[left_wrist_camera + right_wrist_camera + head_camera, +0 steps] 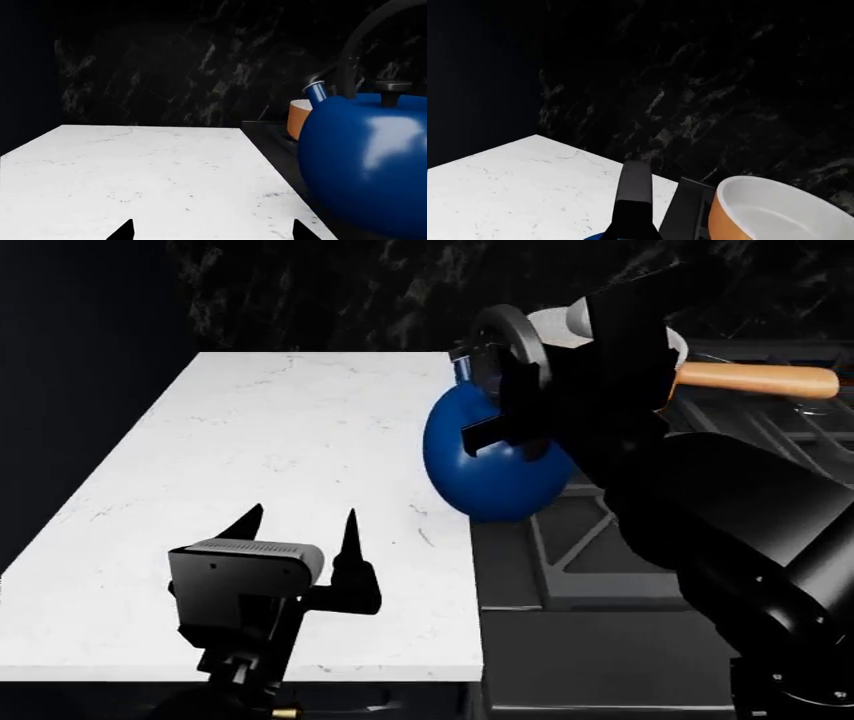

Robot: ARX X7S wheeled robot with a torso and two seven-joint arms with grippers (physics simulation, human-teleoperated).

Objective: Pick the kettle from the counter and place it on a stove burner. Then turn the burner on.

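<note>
1. The glossy deep-blue round-bodied kettle point(495, 465) is held in the air at centre of the head view, above the right edge of the white marble-like surface point(267, 480) and the dark stove point(587, 550).
2. The right gripper point(514, 390) is at the kettle's black arched handle point(357, 45); its jaws grip it.
3. The left gripper point(304, 530) hovers over the surface at lower left of the head view, jaws spread apart, holding nothing.
4. An orange saucepan with white inside point(767, 215) stands behind the kettle on the stove, its wooden handle point(761, 380) pointing right.
5. A black marble-patterned wall point(200, 65) rises behind.
</note>
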